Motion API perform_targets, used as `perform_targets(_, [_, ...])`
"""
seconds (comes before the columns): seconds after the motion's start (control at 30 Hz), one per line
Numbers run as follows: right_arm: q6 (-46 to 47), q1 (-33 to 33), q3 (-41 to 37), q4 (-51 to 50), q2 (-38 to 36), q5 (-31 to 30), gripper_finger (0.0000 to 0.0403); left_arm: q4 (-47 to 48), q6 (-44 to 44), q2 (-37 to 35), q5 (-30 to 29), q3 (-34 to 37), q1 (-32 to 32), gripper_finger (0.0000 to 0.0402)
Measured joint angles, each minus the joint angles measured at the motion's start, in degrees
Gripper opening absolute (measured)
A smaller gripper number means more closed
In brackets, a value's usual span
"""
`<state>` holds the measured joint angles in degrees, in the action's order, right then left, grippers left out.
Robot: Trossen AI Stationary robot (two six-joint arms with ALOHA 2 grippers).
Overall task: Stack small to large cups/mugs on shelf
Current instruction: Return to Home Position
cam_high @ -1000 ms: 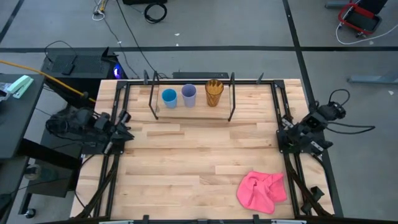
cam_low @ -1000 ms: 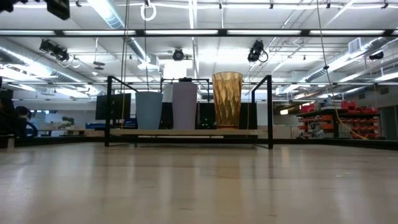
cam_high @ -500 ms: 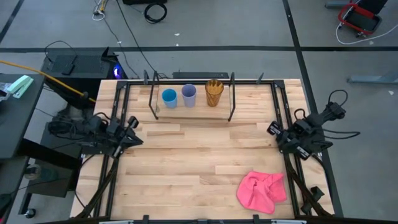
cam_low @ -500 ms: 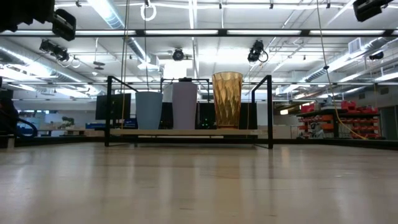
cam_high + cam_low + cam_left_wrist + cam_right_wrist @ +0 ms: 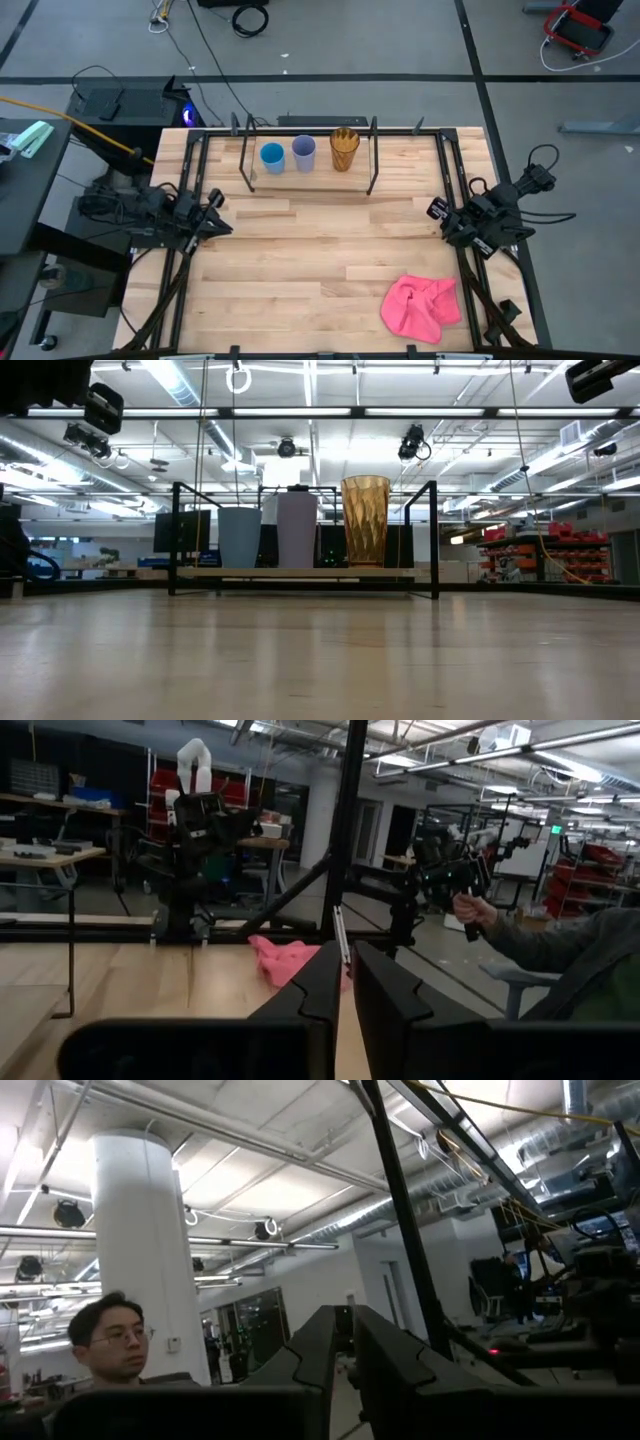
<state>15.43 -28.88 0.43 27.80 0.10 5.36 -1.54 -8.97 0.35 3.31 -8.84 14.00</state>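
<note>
Three cups stand upright in a row on the shelf's wood board at the table's far middle. From left to right they are a short blue cup, a lavender cup and a tall amber cup. In the low view they appear as the blue cup, the lavender cup and the amber cup. My left gripper hangs shut over the table's left edge, with nothing in it. My right gripper hangs shut over the right edge, also with nothing in it.
A crumpled pink cloth lies near the table's front right corner. Black frame rails run along both table sides. A person's arm shows beyond the table in the left wrist view, and a person shows in the right wrist view.
Both arms have sunk, and each gripper has swung inward from its table edge toward the table's middle. Parts of the arms now show in the top corners of the low view. The cups and the cloth have stayed put.
</note>
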Motion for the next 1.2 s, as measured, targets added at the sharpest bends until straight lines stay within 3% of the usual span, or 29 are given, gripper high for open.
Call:
perform_targets(0.33, [0.0, 0.0, 0.0, -0.5, 0.0, 0.0, 0.0050, -7.6, -0.4, 0.0, 0.0, 6.4, -0.1, 0.0028])
perform_targets(0.63, [-0.4, 0.0, 0.0, -3.0, 0.0, -2.8, 0.0050, -6.9, -0.3, 0.0, -0.6, 8.3, -0.1, 0.0038])
perform_targets(0.8, [-5.9, 0.0, 0.0, -4.8, 0.0, -3.5, 0.0050, -6.9, 2.1, 0.0, -0.7, 8.3, -0.1, 0.0040])
perform_targets(0.93, [-9.8, 1.5, 0.0, -9.0, 0.0, -9.2, 0.0050, -3.8, 9.3, 0.0, -1.6, 8.3, -0.1, 0.0034])
perform_targets(1.07, [-10.1, 5.4, 0.0, -15.5, 0.0, -16.5, 0.0050, -0.2, 14.4, 0.3, -7.8, 8.3, -0.3, 0.0029])
perform_targets(1.2, [-9.4, 9.7, 0.0, -22.4, 0.0, -18.4, 0.0050, -0.2, 18.6, 2.0, -8.9, 8.3, -2.0, 0.0028])
